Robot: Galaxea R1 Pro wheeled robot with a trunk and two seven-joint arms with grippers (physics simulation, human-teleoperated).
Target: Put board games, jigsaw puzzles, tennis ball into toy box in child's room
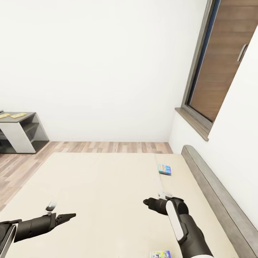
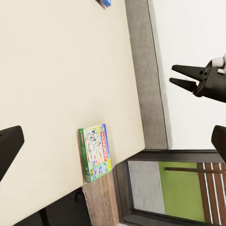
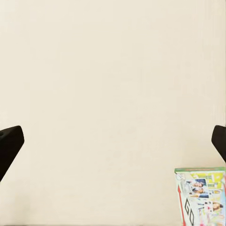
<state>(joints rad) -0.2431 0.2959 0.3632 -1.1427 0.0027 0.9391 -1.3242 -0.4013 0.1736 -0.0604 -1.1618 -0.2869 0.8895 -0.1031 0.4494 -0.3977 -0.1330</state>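
The bed (image 1: 89,193) with its beige mattress spreads below me. A small blue board game (image 1: 164,169) lies flat on it near the grey headboard (image 1: 218,193); its corner (image 2: 104,3) also shows in the left wrist view. A white-and-green board game (image 1: 160,254) (image 2: 95,151) (image 3: 200,195) lies flat at the mattress's near edge. My left gripper (image 1: 68,216) (image 2: 117,134) hovers open over the mattress, holding nothing. My right gripper (image 1: 147,201) (image 2: 181,77) (image 3: 115,136) is open too, above the bed between the two games.
A grey shelf unit (image 1: 21,132) with flat yellow items (image 1: 18,115) on top stands at the far left on the wood floor (image 1: 107,147). A window (image 1: 222,64) is set in the wall behind the headboard.
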